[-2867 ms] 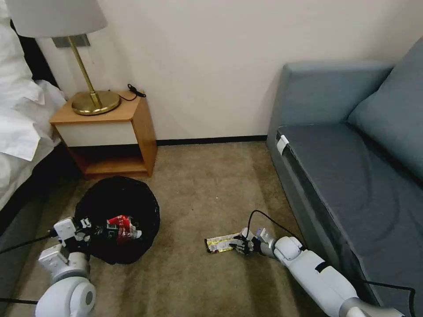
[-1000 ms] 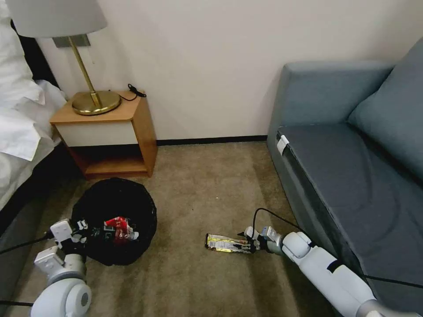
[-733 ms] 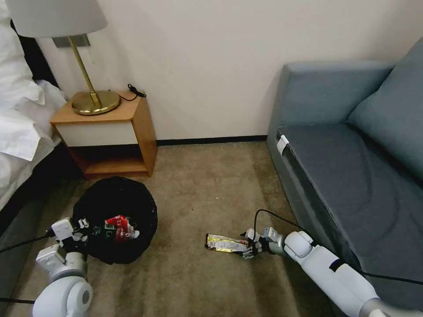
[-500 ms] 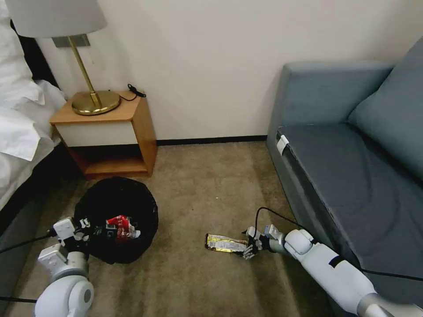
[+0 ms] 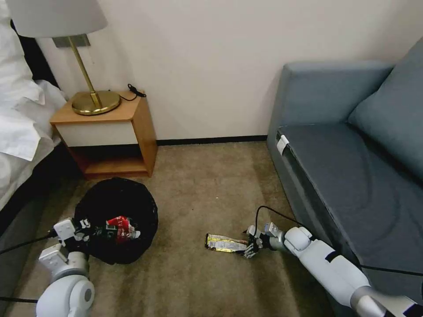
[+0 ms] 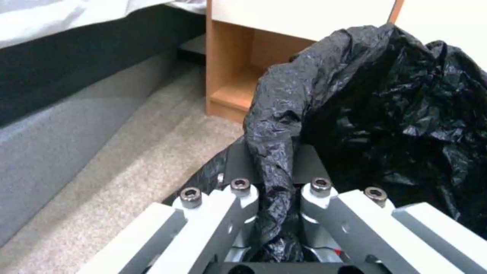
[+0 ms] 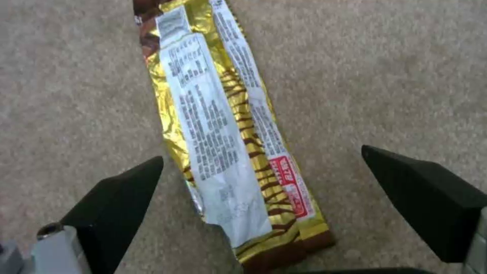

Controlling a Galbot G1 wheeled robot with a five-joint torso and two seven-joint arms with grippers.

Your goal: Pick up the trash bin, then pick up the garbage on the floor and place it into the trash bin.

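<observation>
The trash bin [image 5: 115, 207], round and lined with a crinkly black bag, stands on the carpet at the left. A red-and-white packet [image 5: 121, 225] lies inside it. My left gripper [image 5: 87, 232] is shut on the bin's near rim; in the left wrist view the left gripper [image 6: 276, 190] pinches the bag-covered rim [image 6: 274, 125]. One piece of garbage, a yellow-silver snack wrapper [image 5: 222, 243], lies flat on the floor. My right gripper [image 5: 249, 247] is open at the wrapper's right end. In the right wrist view the right gripper [image 7: 261, 156] has a black finger on each side of the wrapper [image 7: 218, 125].
A wooden nightstand [image 5: 110, 132] with a brass lamp [image 5: 90, 101] stands behind the bin, and a bed [image 5: 17, 132] is at the left. A grey-blue sofa [image 5: 352, 176] runs along the right, close to my right arm. Bare carpet [image 5: 198, 189] lies between.
My right gripper has drawn back to the right, from over the wrapper to its right end. The wrapper still lies on the carpet. The left gripper and the bin have barely shifted.
</observation>
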